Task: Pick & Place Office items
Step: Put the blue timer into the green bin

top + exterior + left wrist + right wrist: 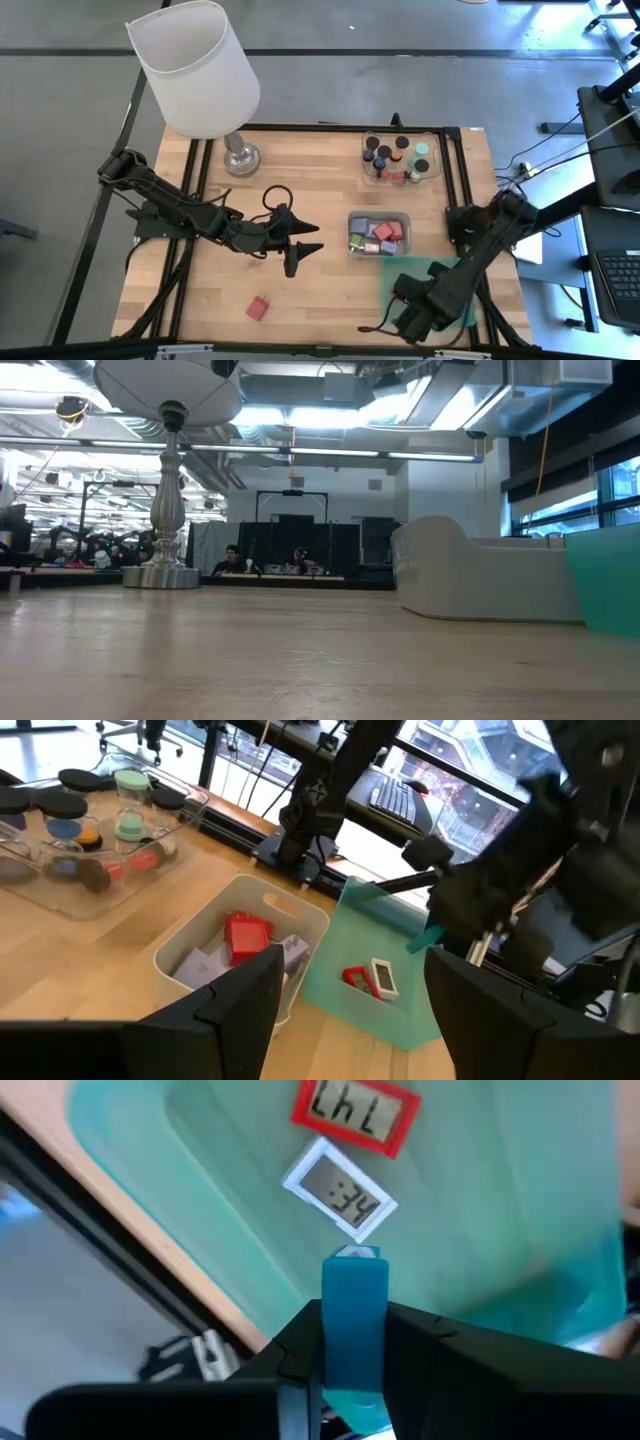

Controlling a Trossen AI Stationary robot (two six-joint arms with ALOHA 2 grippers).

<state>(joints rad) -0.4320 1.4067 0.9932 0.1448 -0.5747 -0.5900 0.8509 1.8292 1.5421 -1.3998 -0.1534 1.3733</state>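
Observation:
My right gripper (354, 1342) is shut on a small blue block (354, 1302) and hangs over the green tray (436, 277) at the table's near right. A red-framed piece (356, 1113) and a white-framed piece (338, 1190) lie in that tray. My left gripper (314, 237) hovers open and level over the table's middle with nothing between its fingers. It points at the grey tray (379, 233) of coloured blocks. A clear tray (402, 158) at the far right holds black capped cylinders and a mint one. A red block (260, 307) lies flat on the wood near the front edge. My right gripper pinches the blue block by two opposite sides (330, 1342) between its two fingers. The fingers come from above and point down. The block's free end (354, 1270) sticks out past the fingertips, and the block is clear of the green tray's floor.
A big white-shaded lamp (196, 66) stands on its metal foot (240, 157) at the far left. A black frame (455, 170) runs around the table. Bare wood (330, 295) lies between the red block and the green tray.

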